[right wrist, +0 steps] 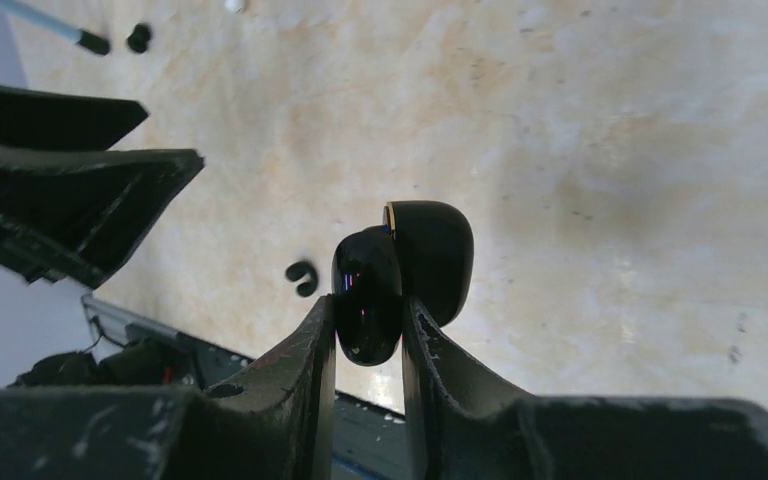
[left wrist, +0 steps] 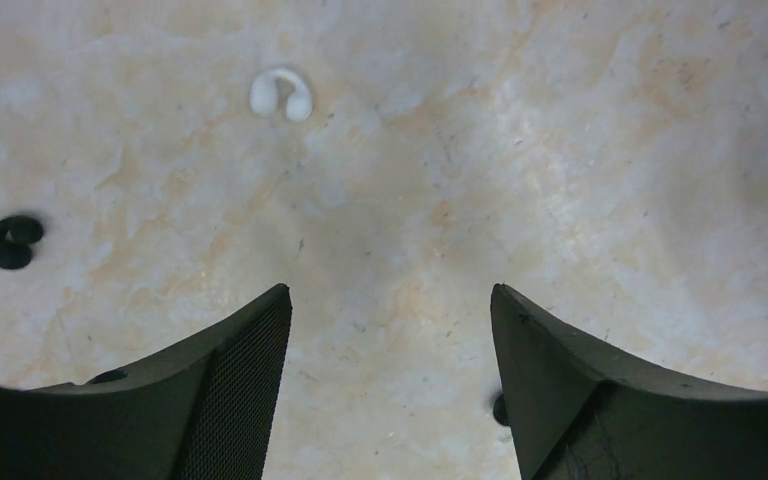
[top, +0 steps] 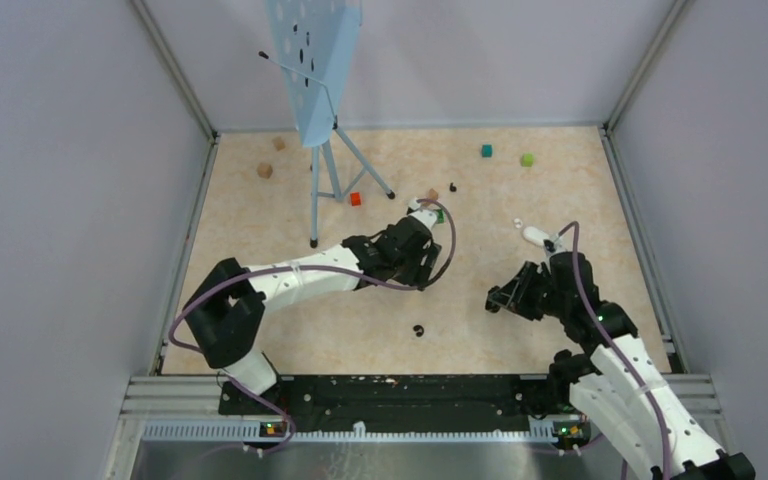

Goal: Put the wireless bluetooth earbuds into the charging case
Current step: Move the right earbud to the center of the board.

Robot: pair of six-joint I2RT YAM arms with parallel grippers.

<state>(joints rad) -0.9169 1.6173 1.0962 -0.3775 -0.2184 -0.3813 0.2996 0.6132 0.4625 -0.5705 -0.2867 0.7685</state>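
Observation:
My right gripper point(right wrist: 368, 310) is shut on the charging case point(right wrist: 405, 275), a glossy black shell held above the table, its two halves parted with a gold rim showing. My left gripper point(left wrist: 390, 290) hangs open over bare table with nothing between its fingers. Ahead of it lie a white C-shaped earbud point(left wrist: 281, 93) and, to the left, a black one point(left wrist: 13, 242). A dark speck point(left wrist: 500, 408) peeks out beside its right finger. In the top view a black earbud point(top: 418, 330) lies between the arms, another point(top: 453, 187) further back, and small white buds point(top: 517, 222) sit near the right arm.
A blue perforated panel on a tripod stand point(top: 315, 190) occupies the back left. Coloured cubes are scattered: red point(top: 355, 199), teal point(top: 486, 151), light green point(top: 527, 159), and wooden ones point(top: 265, 170). A white oblong object point(top: 535, 237) lies by the right arm. Walls enclose three sides.

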